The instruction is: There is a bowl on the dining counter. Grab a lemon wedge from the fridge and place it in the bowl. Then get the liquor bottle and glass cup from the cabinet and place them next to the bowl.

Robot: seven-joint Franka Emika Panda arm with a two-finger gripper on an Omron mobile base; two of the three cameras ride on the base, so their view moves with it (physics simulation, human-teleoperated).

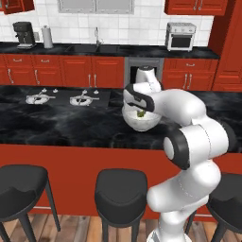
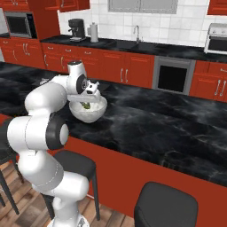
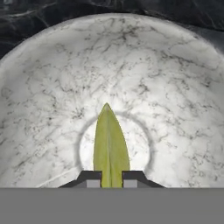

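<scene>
The fingers (image 3: 111,178) are clamping on the lemon wedge (image 3: 110,146), which is sitting squarely between the two dark tips (image 3: 90,177) in the hand view. The wedge is pointing away from the fingers, its sharp end reaching out over the middle of the bowl (image 3: 175,87), and its wider end is running down into the narrow gap between the tips. Both tips are pressing against its sides, one on each side, with no space showing between them and the yellow-green skin.

In the left base view the wedge (image 1: 141,113) is showing as a small green spot inside the white marbled bowl (image 1: 140,124), just under the hand. The bowl is standing on the black marble counter (image 1: 56,125), and black stools (image 1: 120,191) are lining the red front below it.

In the right base view the hand is hanging directly over the bowl (image 2: 91,114), and the wedge (image 2: 86,105) is sitting within the bowl's rim. Whether the wedge is touching the bowl's bottom cannot be told.
</scene>
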